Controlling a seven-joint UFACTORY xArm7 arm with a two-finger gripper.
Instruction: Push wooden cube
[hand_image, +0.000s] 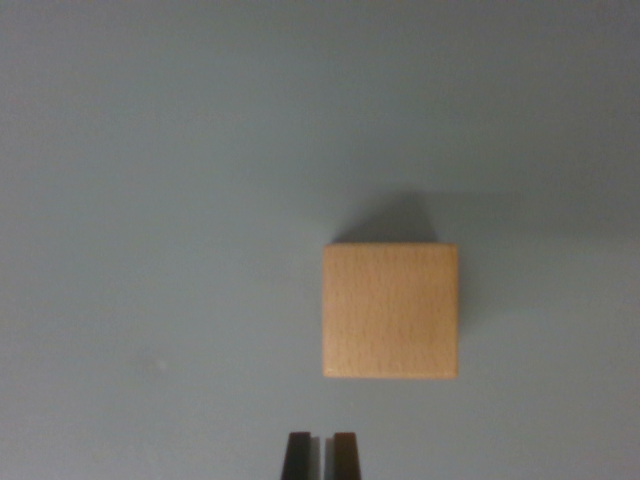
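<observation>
On plain grey-blue tabletop (150, 200) — wooden cube (390, 311), just beyond nearly closed, empty gripper (320, 455).

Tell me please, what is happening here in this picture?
A robot arm is looking straight down from its wrist camera at a wooden cube lying on a plain grey surface. The gripper shows at the bottom edge, its two dark fingertips nearly together with only a thin gap. They sit just below the cube in the picture, toward its left part, and are not touching it yet. The push does not seem to have begun.
</observation>
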